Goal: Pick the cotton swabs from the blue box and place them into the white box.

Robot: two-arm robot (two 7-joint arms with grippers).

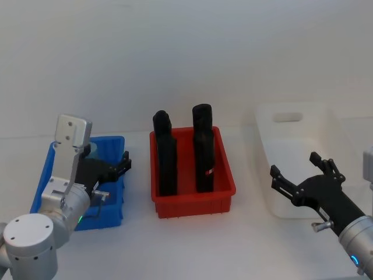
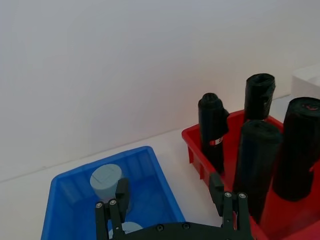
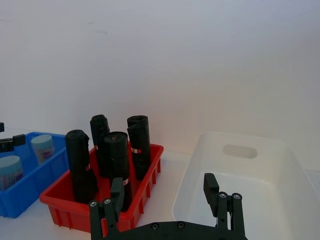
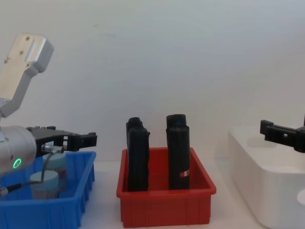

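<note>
Inside blue box (image 3: 31, 196), two cotton swabs (image 3: 42, 146)

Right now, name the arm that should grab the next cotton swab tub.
Left: the left pincer hovers open over the blue box above the cotton swabs; the right pincer sits by the white box.

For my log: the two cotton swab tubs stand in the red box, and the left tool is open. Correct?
No. The cotton swabs stand in the blue box, as the right wrist view shows; the red box holds black rolls. The left tool is open.
</note>
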